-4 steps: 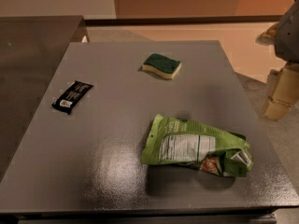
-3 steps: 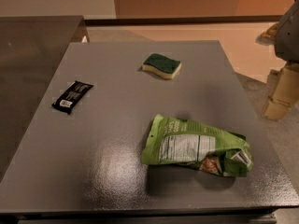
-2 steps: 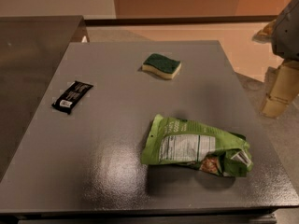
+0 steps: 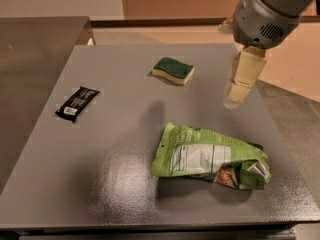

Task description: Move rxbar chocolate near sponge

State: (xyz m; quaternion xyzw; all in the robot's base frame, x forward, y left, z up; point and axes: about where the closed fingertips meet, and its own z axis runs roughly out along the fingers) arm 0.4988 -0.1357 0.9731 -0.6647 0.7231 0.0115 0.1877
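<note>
The rxbar chocolate [image 4: 77, 103] is a small flat black bar with a white label, lying at the left side of the grey table [image 4: 115, 184]. The sponge [image 4: 173, 70], dark green on top with a pale yellow base, lies at the back middle of the table. My gripper [image 4: 235, 96] hangs from the grey arm [image 4: 265, 14] above the table's right side, to the right of the sponge and far from the bar. It holds nothing.
A large crinkled green snack bag [image 4: 210, 156] lies at the front right of the table. A dark steel counter [image 4: 30, 49] adjoins the table on the left. The floor shows past the table's right edge.
The arm and gripper have moved left, from beyond the table's right edge to over its right side near the sponge. The bar, sponge and bag have not moved.
</note>
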